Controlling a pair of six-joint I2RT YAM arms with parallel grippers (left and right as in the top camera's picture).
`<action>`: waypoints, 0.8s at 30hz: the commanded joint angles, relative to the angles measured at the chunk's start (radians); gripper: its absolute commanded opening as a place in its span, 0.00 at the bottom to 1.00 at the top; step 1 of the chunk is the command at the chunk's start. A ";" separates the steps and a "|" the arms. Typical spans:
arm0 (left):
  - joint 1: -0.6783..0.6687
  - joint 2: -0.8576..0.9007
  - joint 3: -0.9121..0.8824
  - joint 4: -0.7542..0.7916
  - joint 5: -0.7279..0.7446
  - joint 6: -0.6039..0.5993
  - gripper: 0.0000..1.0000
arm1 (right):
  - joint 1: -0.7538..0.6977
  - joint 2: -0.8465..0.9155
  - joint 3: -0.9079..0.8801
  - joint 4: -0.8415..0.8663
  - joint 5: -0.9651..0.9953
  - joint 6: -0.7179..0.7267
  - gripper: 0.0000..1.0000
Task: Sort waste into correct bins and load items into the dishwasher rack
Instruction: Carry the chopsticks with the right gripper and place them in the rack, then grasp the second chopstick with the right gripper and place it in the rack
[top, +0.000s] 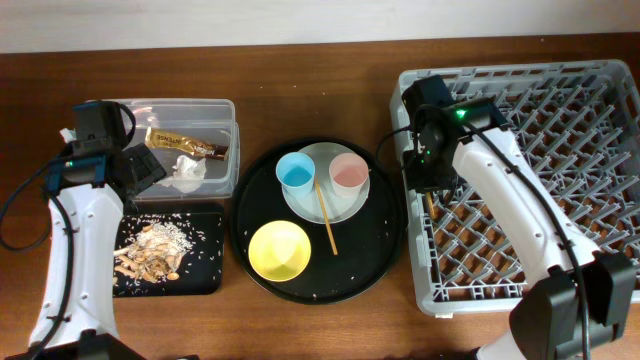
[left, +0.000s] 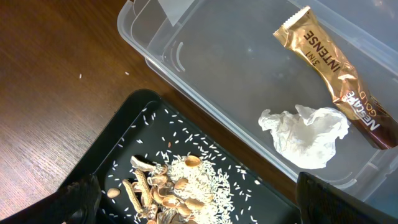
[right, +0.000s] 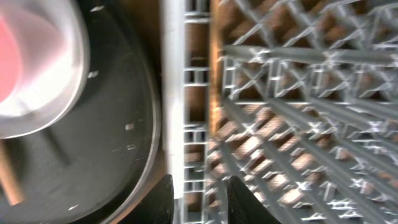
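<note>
The clear box (top: 225, 110) holds the brown-and-gold wrapper (top: 185, 145) and the white tissue (top: 186, 174); both also show in the left wrist view, wrapper (left: 333, 68) and tissue (left: 308, 134). The small black tray (top: 200, 280) holds food scraps and rice (top: 155, 250). My left gripper (top: 140, 170) hangs open and empty above the scraps (left: 168, 186). The blue cup (top: 296, 172) and pink cup (top: 349, 172) stand on the white plate (top: 330, 205), with one chopstick (top: 326, 220) lying across it and the yellow bowl (top: 279, 250) beside it. My right gripper (top: 428, 185) is slightly open, its fingers (right: 202, 196) astride the left wall of the grey rack (top: 560, 130).
The cups, plate and bowl sit on a large round black tray (top: 385, 235), close against the rack's left wall (right: 174, 93). Rice grains lie scattered on both black trays. Bare wooden table lies in front and behind.
</note>
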 joint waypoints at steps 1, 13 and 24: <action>0.002 -0.017 0.013 0.002 -0.007 0.008 0.99 | 0.002 0.007 -0.010 -0.007 -0.372 0.005 0.28; 0.002 -0.017 0.013 0.002 -0.007 0.008 0.99 | 0.393 0.008 -0.154 0.229 -0.294 0.142 0.44; 0.002 -0.017 0.013 0.002 -0.007 0.008 0.99 | 0.437 0.008 -0.424 0.563 -0.204 0.143 0.44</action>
